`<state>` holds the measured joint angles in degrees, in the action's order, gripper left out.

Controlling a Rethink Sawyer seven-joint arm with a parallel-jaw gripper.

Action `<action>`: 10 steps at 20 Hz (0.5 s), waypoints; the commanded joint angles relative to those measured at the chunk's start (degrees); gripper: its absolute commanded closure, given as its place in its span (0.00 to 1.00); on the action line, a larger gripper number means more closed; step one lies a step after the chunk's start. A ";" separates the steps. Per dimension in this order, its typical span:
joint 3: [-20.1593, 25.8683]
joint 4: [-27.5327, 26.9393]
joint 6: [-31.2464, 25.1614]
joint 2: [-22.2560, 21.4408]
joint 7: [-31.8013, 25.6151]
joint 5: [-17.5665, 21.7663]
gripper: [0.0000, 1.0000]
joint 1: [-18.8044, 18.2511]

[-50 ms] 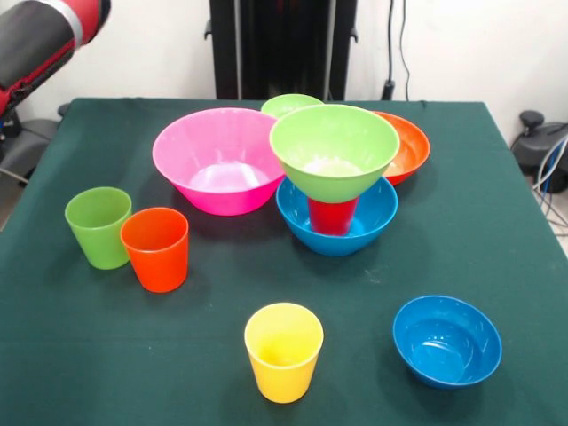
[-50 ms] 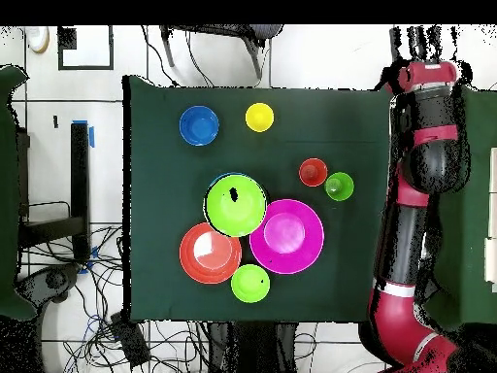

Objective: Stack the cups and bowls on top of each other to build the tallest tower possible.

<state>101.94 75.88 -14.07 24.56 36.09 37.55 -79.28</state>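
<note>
**A:** Jaws first: can you tell if they are open or closed?

**B:** No, I cannot tell. In the front view only a part of the arm (image 1: 40,40) shows, at the upper left of the frame. In the overhead view it lies along the right edge, outside the table (image 2: 155,282).

**A:** Where is the tower?

**B:** The tower (image 1: 335,177) stands right of the centre in the front view. The big blue bowl (image 1: 342,232) is at the bottom, the red cup (image 1: 332,216) stands in it, and the big light green bowl (image 1: 334,151) sits on the cup.

**A:** Which step is this?

**B:** I think it is between two placements, because the arm is well apart from every piece. The yellow cup (image 1: 283,351), the orange cup (image 1: 156,248) and the light green cup (image 1: 98,226) are free in the lower part of the frame.

**A:** And the next move?

**B:** Probably to bring one cup to the middle of the top bowl, and gently, because this bowl rests only on a narrow cup.
</note>
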 commanded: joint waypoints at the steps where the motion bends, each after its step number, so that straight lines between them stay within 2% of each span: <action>1: -1.44 -12.77 -9.69 -3.85 -14.33 -3.54 0.00 5.10; 6: -1.07 -16.73 -11.86 -7.96 -13.21 -5.88 0.00 6.86; 10: -0.64 -22.73 -15.00 -11.61 -13.46 -8.79 0.00 9.55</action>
<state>104.51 68.88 -19.66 18.09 36.09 32.76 -74.66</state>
